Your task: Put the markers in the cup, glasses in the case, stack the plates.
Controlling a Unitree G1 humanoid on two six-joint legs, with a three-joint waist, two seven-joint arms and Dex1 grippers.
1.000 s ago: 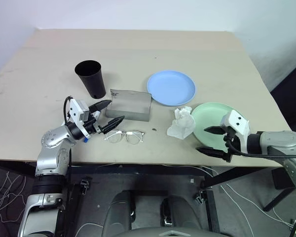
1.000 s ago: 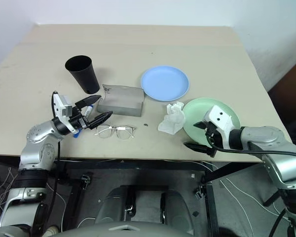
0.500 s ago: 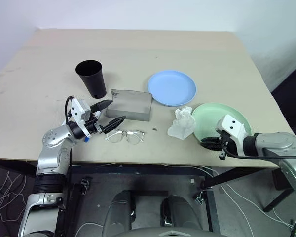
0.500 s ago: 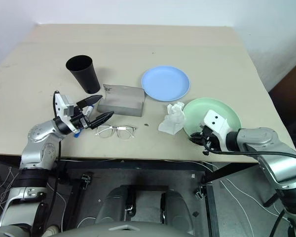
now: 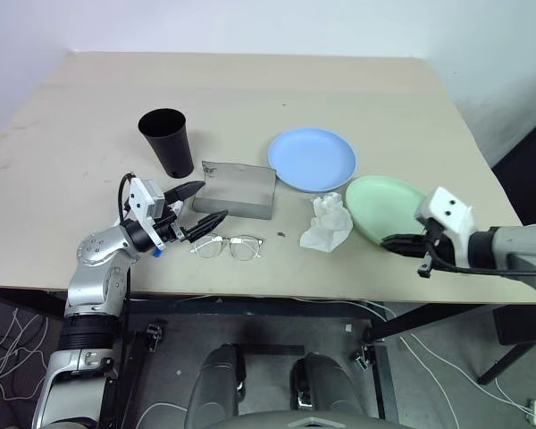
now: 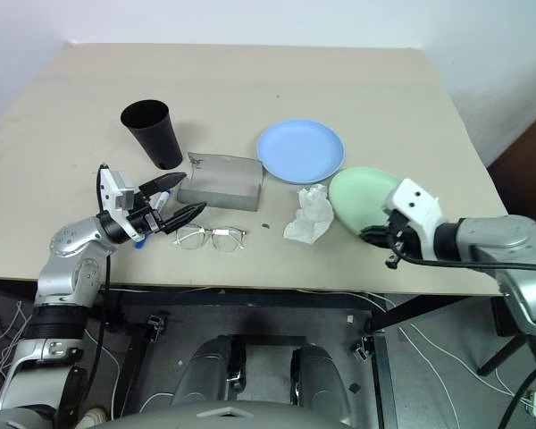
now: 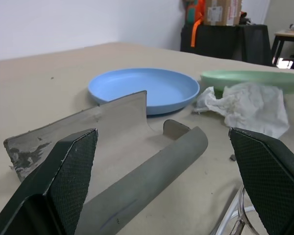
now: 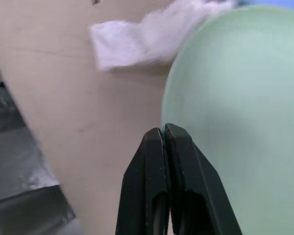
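Pale mint green round plastic plate (image 5: 386,207), at the right of the head views, sits tilted with its near rim raised off the beige table (image 5: 250,98). The right gripper (image 5: 402,241) is clenched on that near rim; the right wrist view shows its two black fingers (image 8: 166,147) pressed together over the plate's edge. The tilt suits a lift toward stacking, and the light blue round plastic plate (image 5: 311,158), flat at centre and just beyond the green one, is the likely base. A crumpled white tissue (image 5: 327,223) lies beside the green plate, to its left.

At lower left, the left gripper (image 5: 196,204) hangs with its jaws spread wide, grasping nothing, aimed at the open flat grey glasses case (image 5: 236,189). This probably readies it for the thin wire-framed spectacles (image 5: 228,247) lying just in front of the case. The tall tapered matte black cup (image 5: 166,142) stands upright at upper left, behind the case.

The left wrist view adds the case's raised lid (image 7: 78,129) and curved shell, which the head views flatten.
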